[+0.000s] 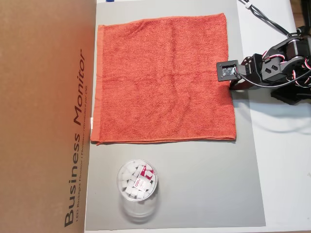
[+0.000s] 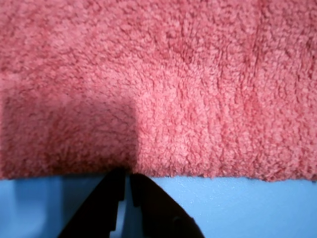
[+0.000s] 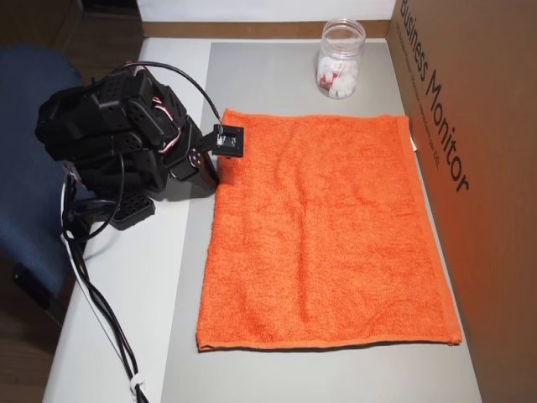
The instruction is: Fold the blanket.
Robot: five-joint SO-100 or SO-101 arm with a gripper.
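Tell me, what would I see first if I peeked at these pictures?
A big orange-red blanket lies flat on the gray mat, filling most of it. The black arm's gripper sits low at the blanket's edge, jaws nearly together. A clear plastic jar of small white things stands on the mat beside the blanket, near a brown cardboard box.

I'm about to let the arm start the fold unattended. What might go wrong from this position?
The gripper sits right at the blanket's near edge with its jaws almost shut, so it may pinch only fuzz and lose the hem. The far edge lies against the cardboard box and could catch there. A dragged blanket might tip the plastic jar.
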